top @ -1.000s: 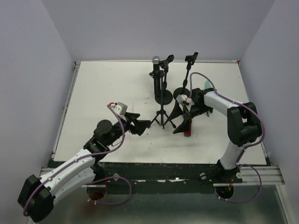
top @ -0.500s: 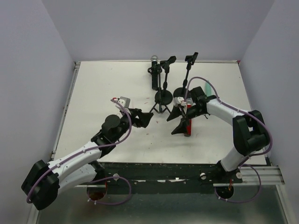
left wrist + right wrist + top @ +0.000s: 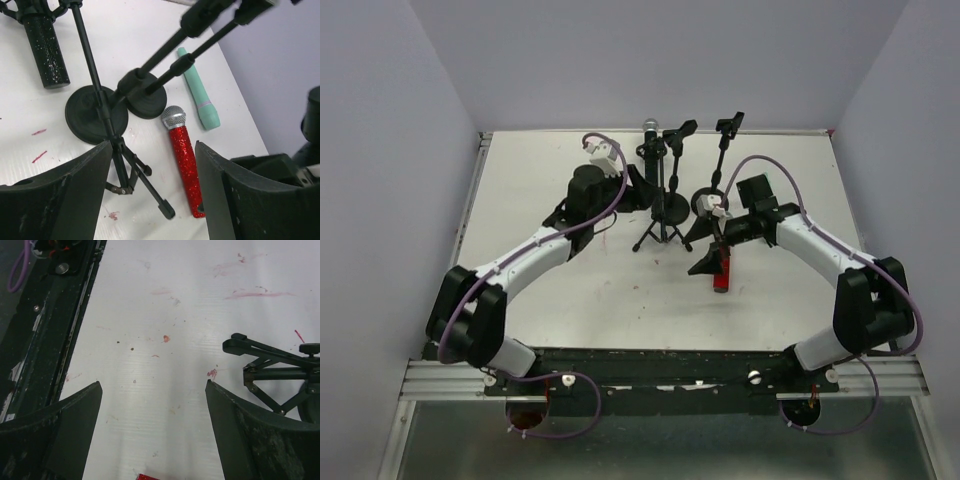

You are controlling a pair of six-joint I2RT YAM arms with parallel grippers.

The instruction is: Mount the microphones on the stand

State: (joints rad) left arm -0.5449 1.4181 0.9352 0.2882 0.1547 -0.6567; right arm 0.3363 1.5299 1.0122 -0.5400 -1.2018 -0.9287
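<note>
The black microphone point(image 3: 650, 165) with a silver head sits clipped in a stand point(image 3: 669, 206) at the back; its glittery body shows in the left wrist view point(image 3: 45, 50). The red microphone point(image 3: 722, 273) lies flat on the table, also in the left wrist view point(image 3: 184, 160). The mint-green microphone point(image 3: 199, 92) lies beyond it by the round bases. My left gripper point(image 3: 636, 190) point(image 3: 152, 143) is open and empty above the tripod stand point(image 3: 125, 170). My right gripper point(image 3: 705, 250) point(image 3: 152, 383) is open and empty, just above the red microphone's end point(image 3: 150, 476).
Two round-base stands point(image 3: 145, 102) with empty clips point(image 3: 730, 124) and a folding tripod stand point(image 3: 658, 236) crowd the back middle of the white table point(image 3: 540, 290). The table's black front rail point(image 3: 45, 340) shows in the right wrist view. Grey walls close the sides.
My left arm has swung from the front left up and back to the stands. My right gripper has drawn slightly back. The red microphone stays on the table.
</note>
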